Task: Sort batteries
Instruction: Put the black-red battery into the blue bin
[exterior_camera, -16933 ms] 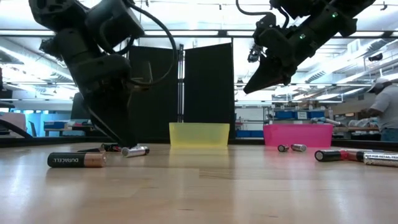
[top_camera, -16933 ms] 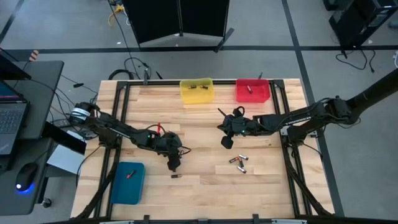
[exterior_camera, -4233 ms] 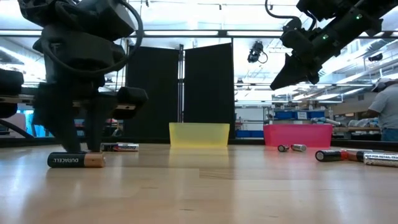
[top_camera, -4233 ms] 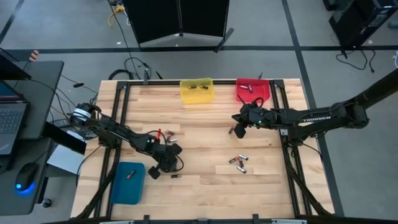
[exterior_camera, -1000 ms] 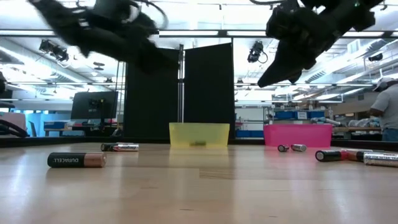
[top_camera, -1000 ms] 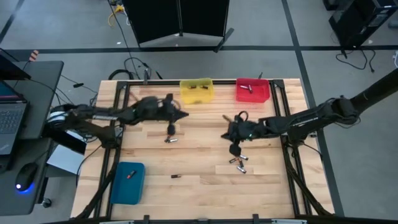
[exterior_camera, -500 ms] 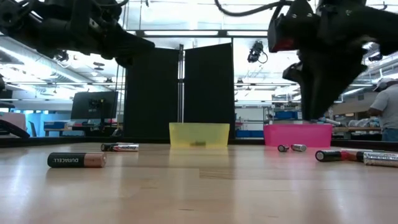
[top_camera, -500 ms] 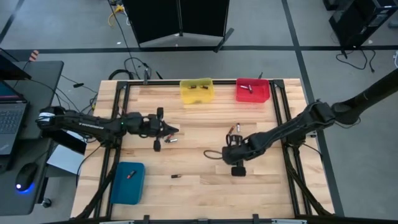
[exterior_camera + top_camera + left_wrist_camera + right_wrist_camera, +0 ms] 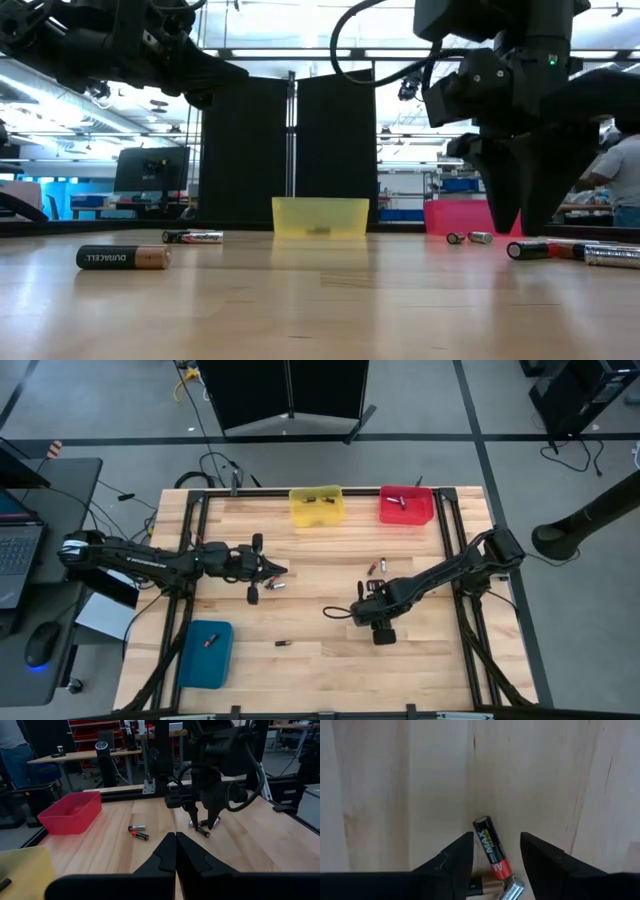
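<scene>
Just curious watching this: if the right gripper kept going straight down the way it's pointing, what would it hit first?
Most likely the black-and-red battery lying between the open right gripper fingers, then the wooden table under it.

The wooden table (image 9: 320,660) held a yellow bin (image 9: 316,506), a red bin (image 9: 406,507), a blue bin (image 9: 205,654) and loose batteries (image 9: 283,643).

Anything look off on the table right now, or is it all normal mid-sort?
Nothing stands out. Loose batteries lie flat on the table, none damaged. The right gripper hangs open over a black-and-red cell; the left gripper is shut and empty. Bins sit upright.
</scene>
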